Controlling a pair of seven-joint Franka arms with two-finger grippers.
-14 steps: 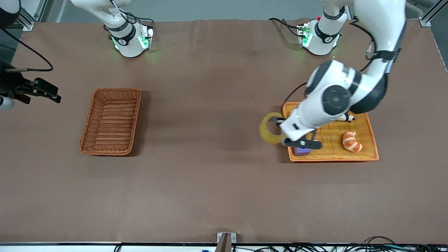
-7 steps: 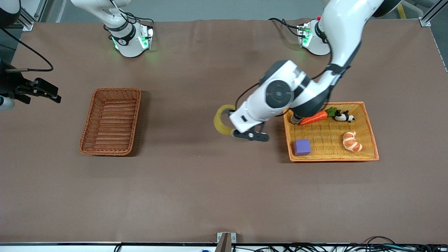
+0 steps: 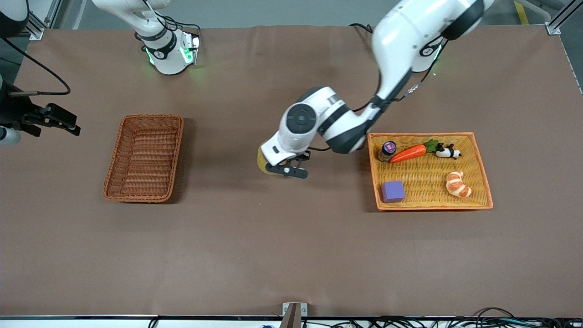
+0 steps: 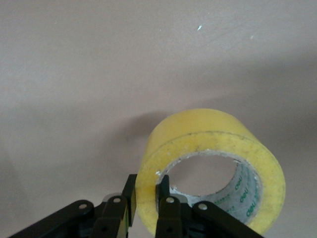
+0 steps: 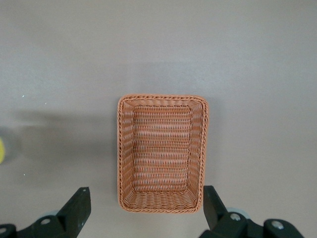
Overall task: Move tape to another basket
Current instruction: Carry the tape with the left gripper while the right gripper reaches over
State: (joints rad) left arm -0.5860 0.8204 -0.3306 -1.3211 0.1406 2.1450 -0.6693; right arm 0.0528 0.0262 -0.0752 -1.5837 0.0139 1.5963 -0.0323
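My left gripper [image 3: 288,170] is shut on the wall of the yellowish tape roll [image 3: 261,160] and holds it up over the bare middle of the table, between the two baskets. In the left wrist view the tape [image 4: 198,129] stands on edge with one finger inside its hollow and one outside, the left gripper [image 4: 147,187] clamping its wall. The reddish-brown wicker basket [image 3: 114,155] sits empty toward the right arm's end of the table. My right gripper [image 3: 57,120] waits open high over that end; in the right wrist view the right gripper [image 5: 146,204] looks straight down on the basket [image 5: 124,148].
The wide orange tray [image 3: 483,182] toward the left arm's end holds a purple cube [image 3: 392,191], a croissant [image 3: 457,183], a carrot [image 3: 408,153], a small panda toy [image 3: 447,151] and a small dark bottle [image 3: 388,149]. Brown cloth covers the table.
My left arm has carried the tape from the orange tray's edge out over the middle of the table, toward the brown basket. The right arm has not moved.
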